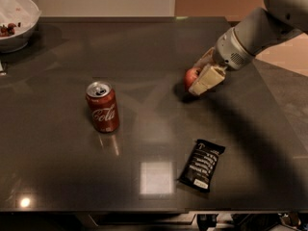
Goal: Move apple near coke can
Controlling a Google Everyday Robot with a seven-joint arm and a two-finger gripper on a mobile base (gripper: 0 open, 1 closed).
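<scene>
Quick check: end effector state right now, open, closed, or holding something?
End effector: closed on the apple, out to the right of the coke can.

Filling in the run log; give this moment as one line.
tool: right of centre, closed on apple | coke can: upright, apart from apple | wrapper: flat, near front edge
</scene>
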